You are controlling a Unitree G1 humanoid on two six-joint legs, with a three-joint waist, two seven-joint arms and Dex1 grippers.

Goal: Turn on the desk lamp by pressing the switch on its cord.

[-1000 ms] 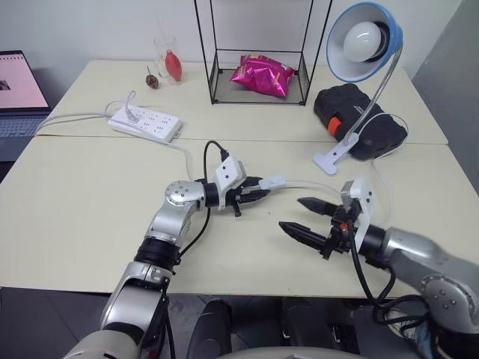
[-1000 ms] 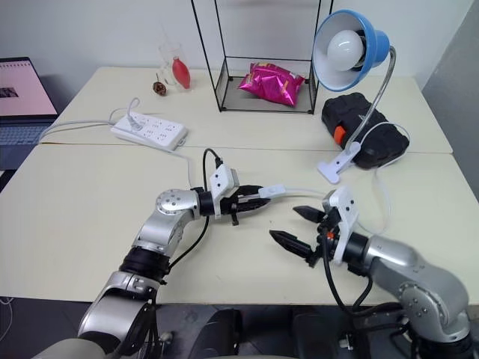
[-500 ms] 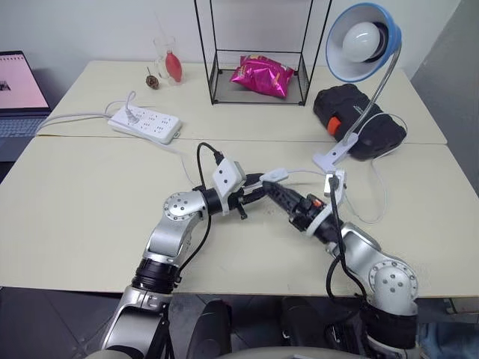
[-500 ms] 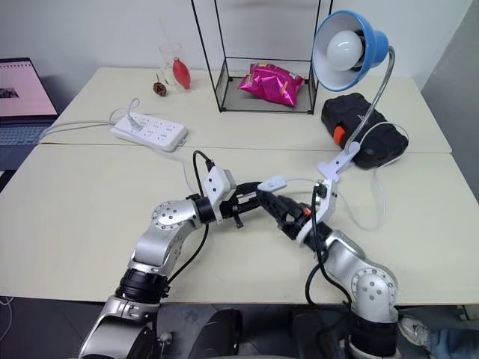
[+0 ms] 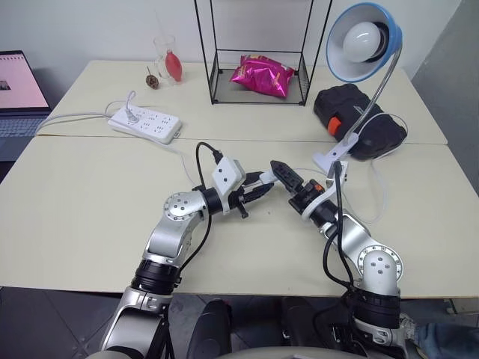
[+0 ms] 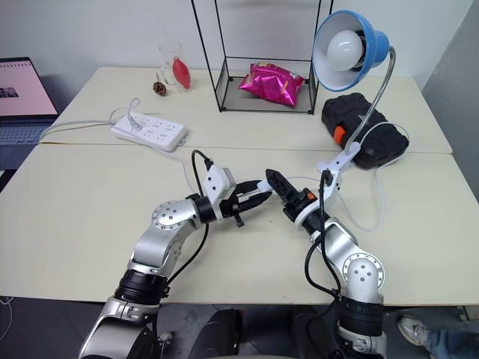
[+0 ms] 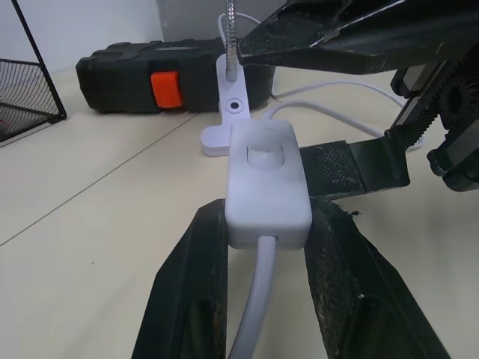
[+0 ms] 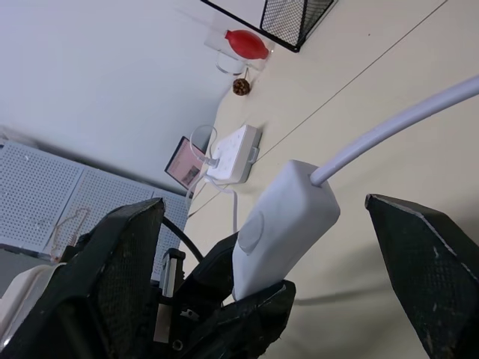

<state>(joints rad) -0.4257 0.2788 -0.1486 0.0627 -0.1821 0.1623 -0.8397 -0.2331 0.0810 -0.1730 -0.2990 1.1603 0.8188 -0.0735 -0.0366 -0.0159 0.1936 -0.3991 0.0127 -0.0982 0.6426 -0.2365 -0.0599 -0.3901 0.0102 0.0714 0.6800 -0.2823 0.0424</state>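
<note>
The desk lamp [image 5: 364,41] stands at the back right, its blue shade on a silver gooseneck above the white clip base [image 5: 330,158]; the bulb shows no glow. My left gripper [image 5: 258,191] is shut on the switch [image 7: 267,183], a white oblong block held level above the table with its round button facing up. The cord [image 7: 254,299] leaves the switch [image 8: 281,224] at both ends and loops over the table [image 5: 380,200]. My right gripper [image 5: 288,187] is open, one black finger [image 8: 112,292] on each side of the switch, not touching it.
A white power strip [image 5: 146,123] lies at the back left, with a laptop [image 5: 19,97] beyond the table edge. A black wire rack holding a pink bag [image 5: 262,75], a glass [image 5: 166,60] and a black case [image 5: 359,120] stand along the back.
My right arm has swung in from the front right and rolled over; its open fingers now straddle the switch. The left gripper has kept hold of the switch, almost still.
</note>
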